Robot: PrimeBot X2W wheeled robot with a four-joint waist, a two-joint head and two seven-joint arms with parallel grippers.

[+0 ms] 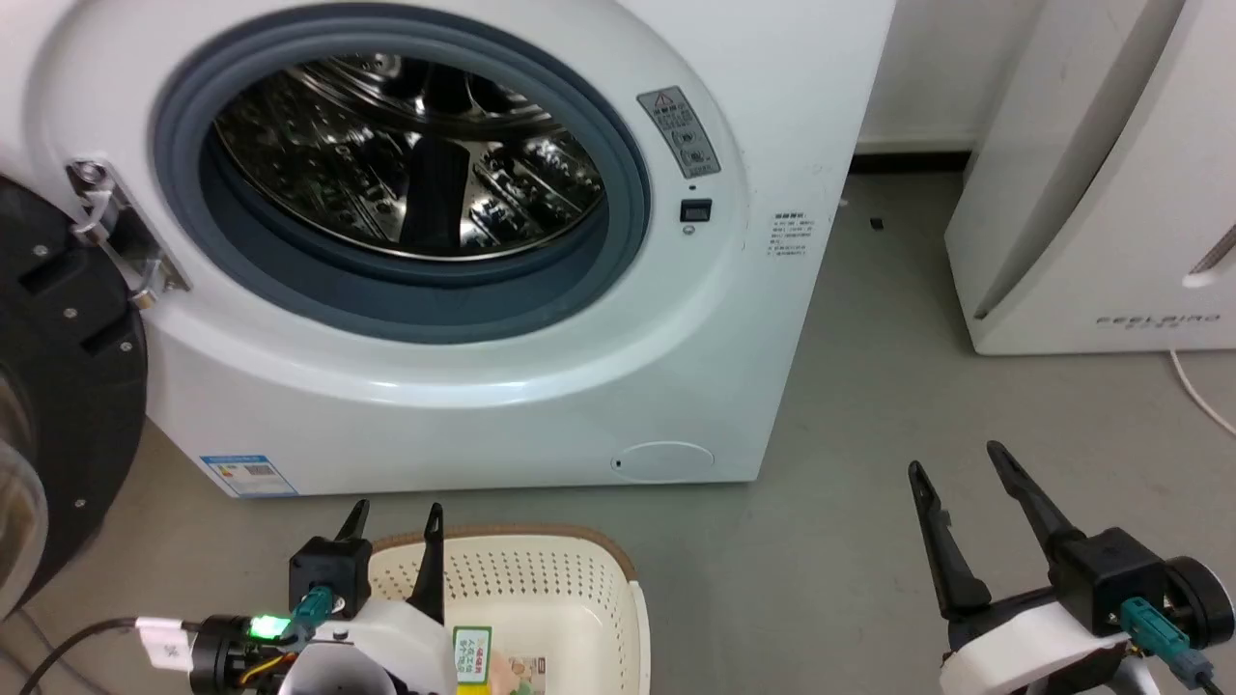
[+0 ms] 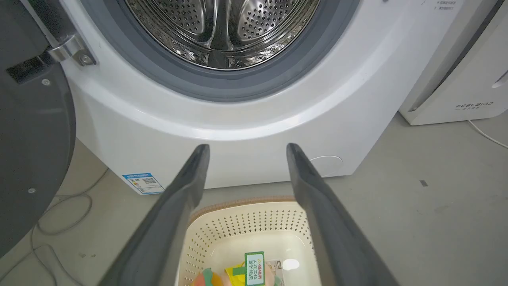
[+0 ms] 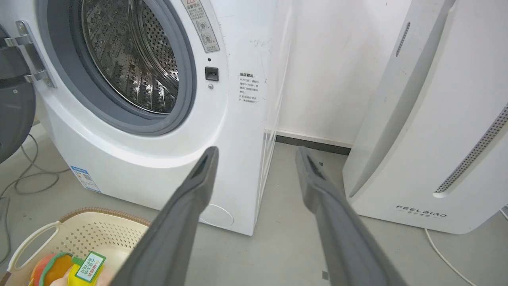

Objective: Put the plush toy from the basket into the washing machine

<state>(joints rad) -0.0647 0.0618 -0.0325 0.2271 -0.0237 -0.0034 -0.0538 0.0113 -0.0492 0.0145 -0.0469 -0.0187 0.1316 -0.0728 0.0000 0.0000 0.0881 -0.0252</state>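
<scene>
Hovering with left gripper (image 1: 397,507) spread empty over the basket (image 2: 246,220) at bottom centre, plush toy (image 2: 230,276) lying inside; right gripper (image 1: 954,457), lower right, also spread. Might pinch only the paper tag (image 2: 254,268), dropping the toy short of the washing machine (image 1: 463,405).

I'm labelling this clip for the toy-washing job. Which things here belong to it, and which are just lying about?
Job: plush toy, in the basket; washing machine, door open; left gripper, open by the basket.
Lying about: Feelbird appliance; white cord; right gripper, open, off to the side.
</scene>
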